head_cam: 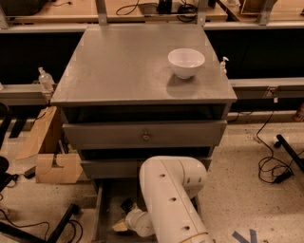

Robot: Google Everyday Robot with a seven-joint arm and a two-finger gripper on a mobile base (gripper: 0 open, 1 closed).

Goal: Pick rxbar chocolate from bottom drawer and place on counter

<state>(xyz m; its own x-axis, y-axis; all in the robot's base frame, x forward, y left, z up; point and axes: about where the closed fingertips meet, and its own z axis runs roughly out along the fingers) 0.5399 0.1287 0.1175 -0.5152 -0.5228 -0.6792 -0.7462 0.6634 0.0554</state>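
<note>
In the open grey metal bottom drawer (pixel 109 194), at six o'clock, the end effector (pixel 124 216) hovered by the small black rxbar chocolate (pixel 127 205), grip state untellable; grasping seemed in hand, then lifting to the grey counter (pixel 128 66).

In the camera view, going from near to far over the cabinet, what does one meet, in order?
gripper, low in the bottom drawer → drawer with knob → front of the counter → white bowl → wooden bench tops
</note>
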